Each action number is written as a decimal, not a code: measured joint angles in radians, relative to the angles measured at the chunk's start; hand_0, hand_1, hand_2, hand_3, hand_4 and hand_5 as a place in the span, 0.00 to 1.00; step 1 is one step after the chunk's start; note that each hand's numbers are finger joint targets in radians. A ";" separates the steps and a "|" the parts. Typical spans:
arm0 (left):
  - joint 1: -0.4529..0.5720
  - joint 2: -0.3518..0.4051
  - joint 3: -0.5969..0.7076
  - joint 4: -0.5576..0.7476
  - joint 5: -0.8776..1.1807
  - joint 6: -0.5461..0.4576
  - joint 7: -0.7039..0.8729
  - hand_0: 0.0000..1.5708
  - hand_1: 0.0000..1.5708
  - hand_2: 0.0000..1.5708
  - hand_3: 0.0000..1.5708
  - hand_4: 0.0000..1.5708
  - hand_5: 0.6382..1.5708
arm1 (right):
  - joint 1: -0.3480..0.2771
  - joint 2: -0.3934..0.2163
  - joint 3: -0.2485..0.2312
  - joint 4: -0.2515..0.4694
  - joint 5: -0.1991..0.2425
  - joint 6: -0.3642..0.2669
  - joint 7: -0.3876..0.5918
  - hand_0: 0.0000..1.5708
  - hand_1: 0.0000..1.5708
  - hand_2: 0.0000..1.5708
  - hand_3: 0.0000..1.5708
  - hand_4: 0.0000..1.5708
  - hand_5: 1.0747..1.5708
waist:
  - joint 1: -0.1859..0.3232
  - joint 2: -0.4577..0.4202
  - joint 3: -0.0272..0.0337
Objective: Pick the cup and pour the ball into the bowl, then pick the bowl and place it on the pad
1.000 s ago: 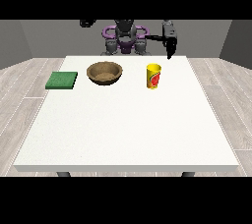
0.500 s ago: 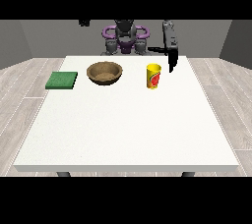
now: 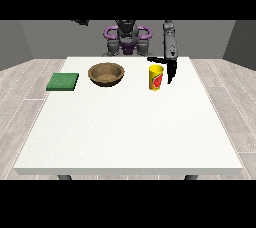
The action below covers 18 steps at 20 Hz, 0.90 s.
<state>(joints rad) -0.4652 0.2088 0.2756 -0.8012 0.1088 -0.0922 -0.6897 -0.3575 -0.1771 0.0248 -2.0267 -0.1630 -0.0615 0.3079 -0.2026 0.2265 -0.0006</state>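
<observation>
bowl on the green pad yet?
No. The bowl sits on the white table, apart from the green pad, which lies bare to its left in the view.

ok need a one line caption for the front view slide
Hand at the view's right open beside the upright yellow cup; bowl and green pad wait on the table.

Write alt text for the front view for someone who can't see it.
A robot's hand at the view's right hangs open beside an upright yellow cup on a white table, not holding it. A brown bowl sits left of the cup, and a green pad lies farther left.
</observation>
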 measured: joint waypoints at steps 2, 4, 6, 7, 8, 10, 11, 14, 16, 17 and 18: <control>-0.017 -0.001 0.009 0.049 -0.003 0.011 -0.034 0.00 0.00 0.00 0.00 0.00 0.85 | 0.012 -0.009 -0.014 -0.021 -0.016 0.015 0.005 0.00 0.00 0.00 0.00 0.00 0.99 | -0.012 0.010 0.0000; -0.042 0.008 0.023 0.095 0.001 0.014 -0.059 0.00 0.00 0.00 0.00 0.00 0.85 | 0.016 -0.023 -0.031 -0.052 -0.039 0.034 0.011 0.00 0.00 0.00 0.00 0.00 0.99 | -0.032 0.024 -0.0001; -0.060 0.023 0.037 0.138 0.004 0.014 -0.087 0.00 0.00 0.00 0.00 0.00 0.84 | 0.030 -0.033 -0.047 -0.085 -0.058 0.049 0.016 0.00 0.00 0.00 0.00 0.00 0.99 | -0.048 0.037 -0.0001; -0.063 0.026 0.042 0.157 0.004 0.017 -0.102 0.00 0.00 0.00 0.00 0.00 0.83 | 0.037 -0.041 -0.061 -0.096 -0.073 0.060 0.018 0.00 0.00 0.00 0.00 0.00 0.99 | -0.053 0.042 -0.0002; -0.069 0.035 0.047 0.176 0.005 0.013 -0.113 0.00 0.00 0.00 0.00 0.00 0.86 | 0.050 -0.045 -0.070 -0.109 -0.080 0.068 0.016 0.00 0.00 0.00 0.00 0.00 0.99 | -0.057 0.045 -0.0002; -0.088 0.047 0.054 0.206 0.003 0.015 -0.146 0.84 0.84 1.00 1.00 0.59 0.99 | 0.049 -0.054 -0.085 -0.131 -0.094 0.080 0.011 0.00 0.00 0.00 0.00 0.00 0.98 | -0.065 0.071 -0.0002; -0.092 0.055 0.052 0.208 -0.015 0.051 -0.167 0.84 0.84 1.00 1.00 0.61 0.96 | 0.051 -0.055 -0.085 -0.138 -0.095 0.085 0.008 0.00 0.00 0.00 0.00 0.00 0.98 | -0.073 0.082 -0.0002; -0.076 0.066 0.040 0.218 -0.066 0.145 -0.229 0.84 0.84 1.00 1.00 0.66 0.91 | 0.044 -0.077 -0.122 -0.147 -0.135 0.103 0.017 0.00 0.00 0.00 0.00 0.00 0.98 | -0.091 0.095 0.0006; -0.079 0.081 0.041 0.228 -0.086 0.186 -0.255 0.84 0.84 1.00 1.00 0.68 0.91 | 0.032 -0.095 -0.153 -0.155 -0.164 0.116 0.020 0.00 0.00 0.00 0.00 0.05 0.98 | -0.101 0.110 0.0020; -0.082 0.081 0.041 0.234 -0.095 0.207 -0.268 0.84 0.84 1.00 1.00 0.68 0.91 | 0.034 -0.099 -0.163 -0.164 -0.177 0.118 0.026 0.00 0.00 0.00 0.00 0.06 0.98 | -0.106 0.110 0.0030; -0.079 0.077 0.039 0.240 -0.104 0.228 -0.270 0.84 0.84 1.00 1.00 0.68 0.90 | 0.040 -0.106 -0.177 -0.164 -0.193 0.123 0.035 0.00 0.00 0.00 0.00 0.08 0.98 | -0.108 0.096 0.0035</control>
<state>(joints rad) -0.5444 0.2860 0.3144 -0.5610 0.0050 0.1362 -0.9594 -0.3178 -0.2834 -0.1526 -2.1908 -0.3556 0.0613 0.3424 -0.3109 0.3226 0.0029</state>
